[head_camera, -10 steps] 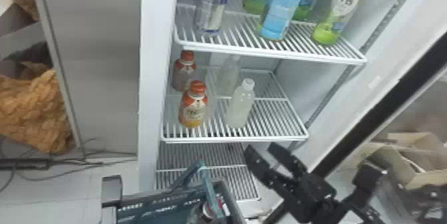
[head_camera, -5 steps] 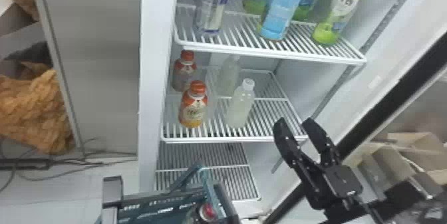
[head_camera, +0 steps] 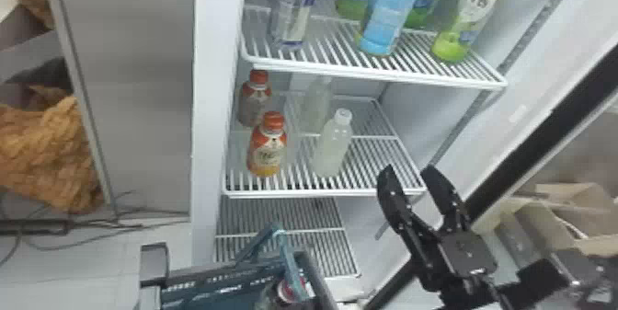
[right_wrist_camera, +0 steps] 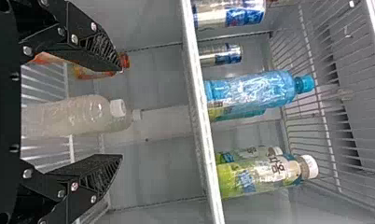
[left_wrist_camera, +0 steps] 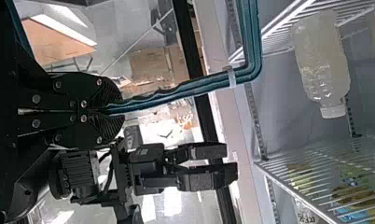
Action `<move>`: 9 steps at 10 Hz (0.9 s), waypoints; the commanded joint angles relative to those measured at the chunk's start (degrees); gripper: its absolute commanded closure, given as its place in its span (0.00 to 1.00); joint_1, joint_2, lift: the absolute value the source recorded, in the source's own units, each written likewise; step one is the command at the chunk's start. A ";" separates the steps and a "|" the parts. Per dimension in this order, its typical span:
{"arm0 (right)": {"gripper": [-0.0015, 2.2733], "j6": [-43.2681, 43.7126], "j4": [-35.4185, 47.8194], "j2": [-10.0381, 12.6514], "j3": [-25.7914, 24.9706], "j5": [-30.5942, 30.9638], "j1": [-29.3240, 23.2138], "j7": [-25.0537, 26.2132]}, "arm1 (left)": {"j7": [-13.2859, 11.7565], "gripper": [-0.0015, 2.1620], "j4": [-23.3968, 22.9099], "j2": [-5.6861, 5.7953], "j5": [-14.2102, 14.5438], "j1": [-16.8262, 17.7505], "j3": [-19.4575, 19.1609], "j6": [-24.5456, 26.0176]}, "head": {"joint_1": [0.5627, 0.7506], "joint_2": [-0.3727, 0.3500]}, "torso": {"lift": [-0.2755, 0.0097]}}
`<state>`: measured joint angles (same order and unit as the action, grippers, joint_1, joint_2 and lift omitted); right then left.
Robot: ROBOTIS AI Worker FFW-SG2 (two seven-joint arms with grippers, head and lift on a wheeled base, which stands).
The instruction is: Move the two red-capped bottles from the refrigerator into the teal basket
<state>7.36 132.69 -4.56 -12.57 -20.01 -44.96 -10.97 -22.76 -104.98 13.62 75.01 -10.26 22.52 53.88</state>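
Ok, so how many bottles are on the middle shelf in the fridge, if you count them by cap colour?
Red-capped bottles: 2
White-capped bottles: 2
Total on the middle shelf: 4

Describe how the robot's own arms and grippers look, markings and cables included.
Both grippers are black, dotted with silvery round screws. The left gripper has broad, rounded fingers with ridged inner faces; the right gripper has tapering fingers, also ridged inside. The right arm is black too, with boxy joint housings, one of them ribbed, and a thin black cable beside it.
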 commanded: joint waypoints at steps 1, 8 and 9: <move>0.17 1.08 -1.00 0.08 0.00 3.10 0.53 0.52 | 0.00 0.52 0.00 0.00 0.05 0.00 0.10 -0.03 | 0.70 0.03 | 0.17; 0.17 1.79 -1.99 -0.36 0.58 4.25 1.23 0.52 | 0.00 0.52 0.00 0.00 0.40 0.28 0.45 -0.03 | 0.70 0.03 | 0.17; 0.17 1.79 -1.99 -0.45 0.58 4.25 1.23 0.60 | 0.00 0.52 0.00 0.09 0.40 0.28 0.56 -0.03 | 0.70 0.03 | 0.17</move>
<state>9.14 130.79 -4.99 -11.99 -15.77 -43.74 -10.41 -22.76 -104.97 13.69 75.39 -9.98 22.98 53.85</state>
